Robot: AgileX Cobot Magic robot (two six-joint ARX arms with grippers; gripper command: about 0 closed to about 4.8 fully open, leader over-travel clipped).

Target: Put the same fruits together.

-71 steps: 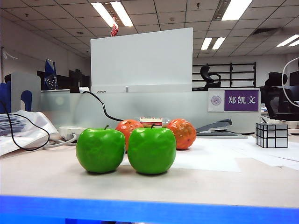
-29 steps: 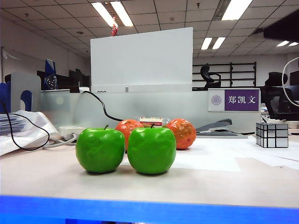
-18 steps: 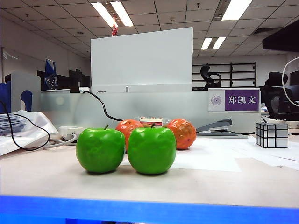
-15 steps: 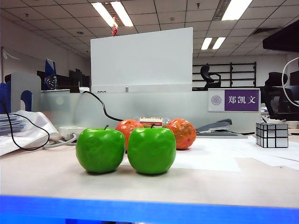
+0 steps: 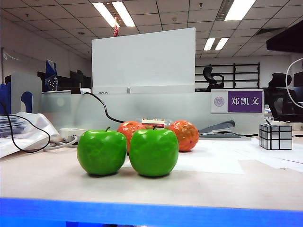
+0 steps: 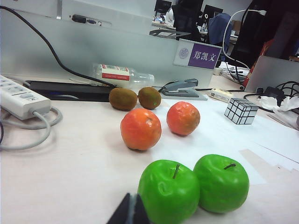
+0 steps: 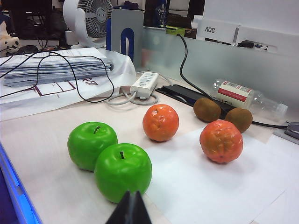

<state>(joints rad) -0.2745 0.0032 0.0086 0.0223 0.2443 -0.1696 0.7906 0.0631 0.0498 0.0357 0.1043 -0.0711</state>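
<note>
Two glossy green apples (image 5: 127, 151) sit touching on the bare tabletop (image 5: 213, 184), two wrinkled orange-red fruits (image 7: 191, 131) apart behind them, and two brown kiwis (image 6: 136, 98) side by side beyond, near a lying plastic bottle (image 6: 122, 74). Left hand (image 6: 129, 212) and right hand (image 7: 129, 209) hover near the apples, both pinched closed, holding nothing.

An office: desk partitions (image 5: 142, 111), swivel chairs (image 5: 210, 75), ceiling lights (image 5: 113, 14).

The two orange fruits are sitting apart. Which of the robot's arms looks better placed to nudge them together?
Probably the left. Its shut pincer hangs over the near table edge by the green apples, on the side of one orange fruit. The right pincer, also shut, looks no nearer to the other orange fruit. It's a close call.
</note>
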